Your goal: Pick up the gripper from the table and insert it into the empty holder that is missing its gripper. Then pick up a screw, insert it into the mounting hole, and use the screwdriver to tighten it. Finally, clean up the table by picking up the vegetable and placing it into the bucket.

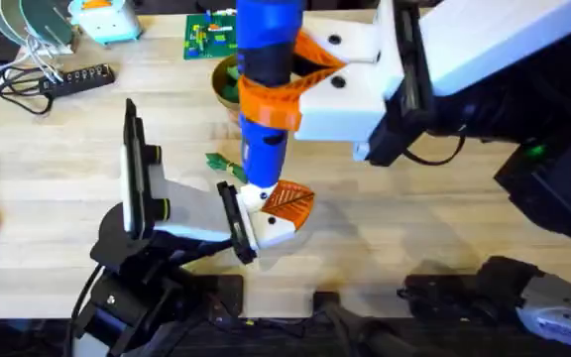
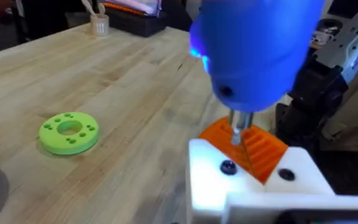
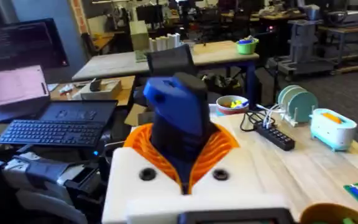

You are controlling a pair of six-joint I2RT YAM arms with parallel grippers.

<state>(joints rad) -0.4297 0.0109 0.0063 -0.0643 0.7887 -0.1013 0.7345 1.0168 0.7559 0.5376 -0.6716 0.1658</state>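
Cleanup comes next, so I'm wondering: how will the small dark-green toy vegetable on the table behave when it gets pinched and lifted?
The small dark-green toy vegetable looks slim, so it is probably light. Its narrow body lying flat on the wooden table may roll or skid if nudged. It looks like a toy, likely not fragile.

Even, bright indoor light falls from above on the table [image 1: 57, 169], leaving only soft, faint shadows and no hard glare. The screwdriver [image 2: 253, 50] looms large and blurred close to the left wrist camera. In the right wrist view, the far room is dimmer.
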